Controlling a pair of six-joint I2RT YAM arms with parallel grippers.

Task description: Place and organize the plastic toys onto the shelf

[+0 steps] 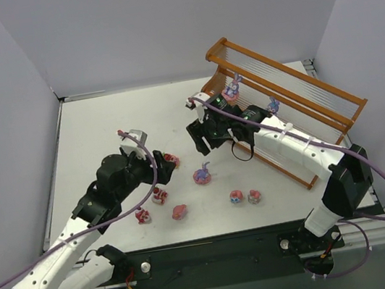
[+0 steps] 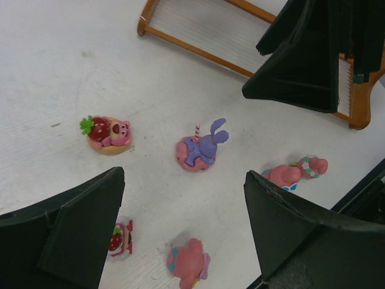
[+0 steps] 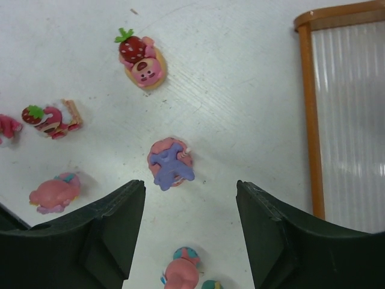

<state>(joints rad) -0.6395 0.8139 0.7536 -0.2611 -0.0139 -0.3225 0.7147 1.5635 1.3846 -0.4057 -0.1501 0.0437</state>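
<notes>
The shelf stands at the back right, with two purple bunny toys on its tiers. Several toys lie on the table: a purple bunny on a pink base, a strawberry bear, and small pink and red figures. My left gripper is open and empty, above a pink toy and a strawberry toy. My right gripper is open and empty, hovering just short of the purple bunny, which also shows in the left wrist view.
The shelf's lowest tier edge lies right of my right gripper. Grey walls close the table on three sides. My right gripper's dark body hangs over the shelf's corner in the left wrist view.
</notes>
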